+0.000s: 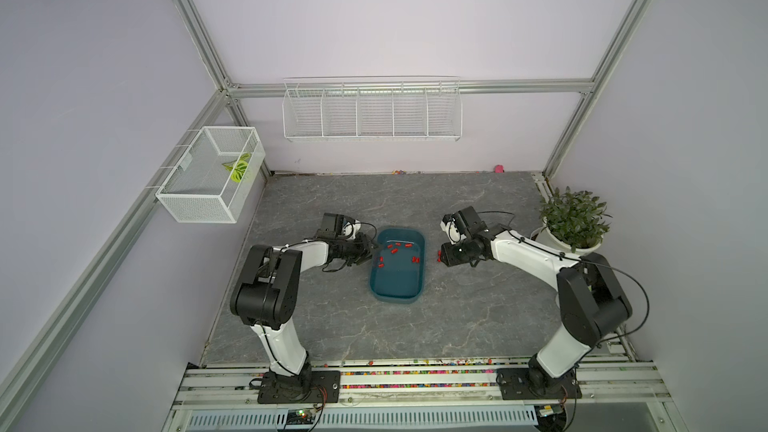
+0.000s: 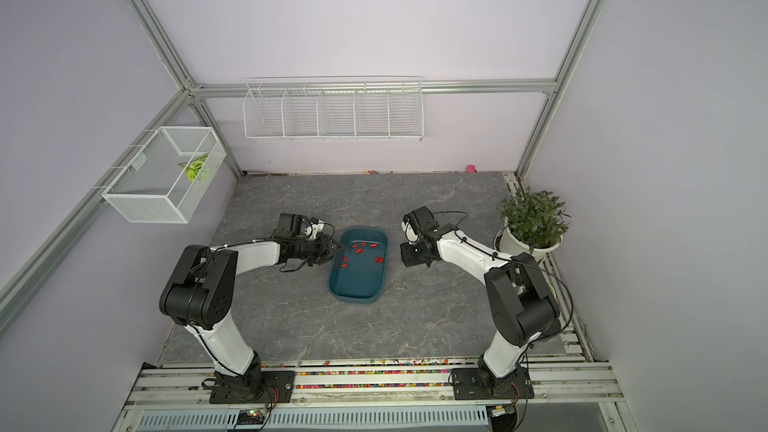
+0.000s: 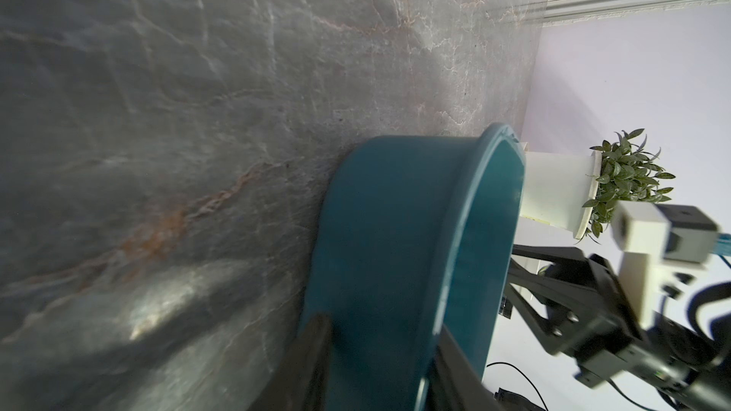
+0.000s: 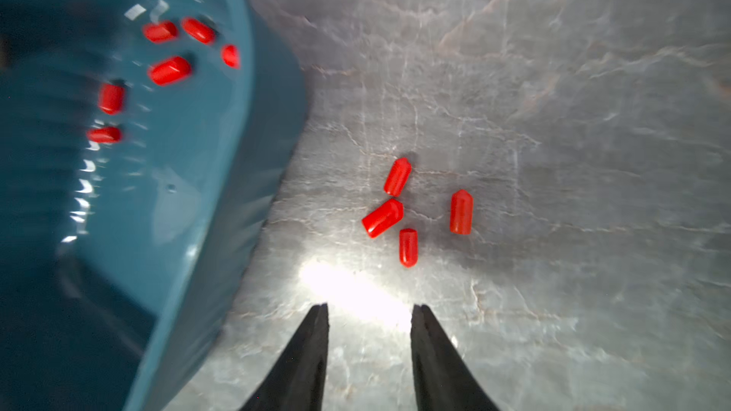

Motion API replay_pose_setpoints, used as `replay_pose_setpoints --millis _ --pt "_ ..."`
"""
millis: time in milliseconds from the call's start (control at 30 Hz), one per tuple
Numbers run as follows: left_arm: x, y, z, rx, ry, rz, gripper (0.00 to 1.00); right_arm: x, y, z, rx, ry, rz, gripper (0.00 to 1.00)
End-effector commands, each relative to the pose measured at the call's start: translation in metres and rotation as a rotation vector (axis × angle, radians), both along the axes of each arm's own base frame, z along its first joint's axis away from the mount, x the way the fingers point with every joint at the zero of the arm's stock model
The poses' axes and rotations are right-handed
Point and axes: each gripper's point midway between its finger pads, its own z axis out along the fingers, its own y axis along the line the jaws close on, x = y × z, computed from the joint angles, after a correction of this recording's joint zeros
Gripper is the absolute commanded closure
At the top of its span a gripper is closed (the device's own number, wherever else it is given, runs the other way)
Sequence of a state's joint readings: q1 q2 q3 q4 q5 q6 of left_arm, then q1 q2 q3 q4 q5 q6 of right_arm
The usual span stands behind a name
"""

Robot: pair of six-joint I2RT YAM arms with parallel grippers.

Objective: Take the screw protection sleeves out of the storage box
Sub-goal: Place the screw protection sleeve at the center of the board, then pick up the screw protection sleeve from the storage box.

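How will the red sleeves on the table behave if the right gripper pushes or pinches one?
Each sleeve on the table is a cylinder lying on its side, so a push would probably roll it. They look tiny against the right gripper, so are likely light and easily flicked. Their glossy surface may slip from an off-centre pinch.

The left arm (image 1: 307, 253) and the right arm (image 1: 523, 252) were both made of white tubes and fat black joints, with thin black cables (image 1: 264, 344) along them. Each stood on a flat black plate (image 1: 324, 392). The right gripper (image 4: 370, 306) had two black, pointed fingers (image 4: 300, 361).
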State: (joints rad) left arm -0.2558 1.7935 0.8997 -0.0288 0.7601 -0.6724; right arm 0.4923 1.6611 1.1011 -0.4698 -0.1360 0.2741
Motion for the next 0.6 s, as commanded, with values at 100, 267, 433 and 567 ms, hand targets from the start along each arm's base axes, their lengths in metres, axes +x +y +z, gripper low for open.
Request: replay_pose_setpoints --millis 100,267,433,567 --pt "0.001 -0.004 -0.004 -0.004 0.01 -0.017 0.59 -0.015 0.034 0.05 0.113 -0.07 0.055 0.56" --pt "0.001 -0.005 -0.004 -0.009 0.009 -0.022 0.59 -0.018 0.081 0.081 0.167 -0.116 0.149 0.55" --pt "0.001 -0.005 -0.003 -0.013 0.005 -0.022 0.59 -0.015 0.132 0.077 0.346 -0.043 0.173 0.58" --pt "0.001 -0.005 -0.003 -0.016 0.005 -0.023 0.59 -0.013 0.158 0.074 0.373 -0.023 0.199 0.6"
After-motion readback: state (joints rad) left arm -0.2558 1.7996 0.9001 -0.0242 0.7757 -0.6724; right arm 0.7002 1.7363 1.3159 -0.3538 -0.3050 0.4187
